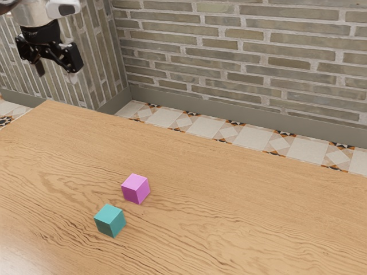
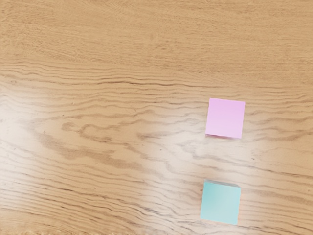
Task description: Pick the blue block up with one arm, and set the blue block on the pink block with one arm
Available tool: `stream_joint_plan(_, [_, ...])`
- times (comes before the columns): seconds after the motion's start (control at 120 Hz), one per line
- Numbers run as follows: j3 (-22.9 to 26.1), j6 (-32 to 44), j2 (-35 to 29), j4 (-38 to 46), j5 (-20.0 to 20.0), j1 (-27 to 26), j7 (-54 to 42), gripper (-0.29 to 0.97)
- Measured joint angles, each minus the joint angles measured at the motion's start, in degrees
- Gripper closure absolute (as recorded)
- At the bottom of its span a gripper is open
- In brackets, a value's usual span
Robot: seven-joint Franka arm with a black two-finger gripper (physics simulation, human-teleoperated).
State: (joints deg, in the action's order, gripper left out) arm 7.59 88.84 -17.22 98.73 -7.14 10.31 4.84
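A teal-blue block (image 1: 109,220) rests on the wooden table (image 1: 241,212), close to the front edge. A pink block (image 1: 136,188) sits just behind it toward the exterior view's right, a small gap between them. My gripper (image 1: 56,71) hangs high above the table at the exterior view's upper left, far from both blocks, open with nothing between its fingers. From the wrist view I look straight down on the pink block (image 2: 225,118) and the blue block (image 2: 220,202), both lying flat and apart on the table (image 2: 98,98).
A brick wall (image 1: 241,51) stands behind the table, with a patterned tile floor (image 1: 252,137) along its base. Bare wood surrounds the two blocks on all sides.
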Motion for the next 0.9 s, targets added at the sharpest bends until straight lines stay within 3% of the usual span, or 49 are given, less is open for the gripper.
stream_joint_plan(0.167, [-0.4,0.7,-3.2,4.4,-0.8,0.2,2.6,0.00])
stream_joint_plan(0.275, [0.2,2.1,-4.8,10.2,2.6,0.0,4.2,0.00])
stream_joint_plan(0.375, [-2.6,7.8,-7.1,24.6,4.2,-3.2,6.5,0.00])
stream_joint_plan(0.467, [-3.9,13.9,-6.5,31.9,5.9,-4.3,8.2,0.00])
stream_joint_plan(0.692, [-4.4,24.3,1.4,35.2,9.3,-4.5,10.7,0.00])
stream_joint_plan(0.9, [-3.4,29.8,3.9,35.9,9.9,-4.5,6.7,0.00])
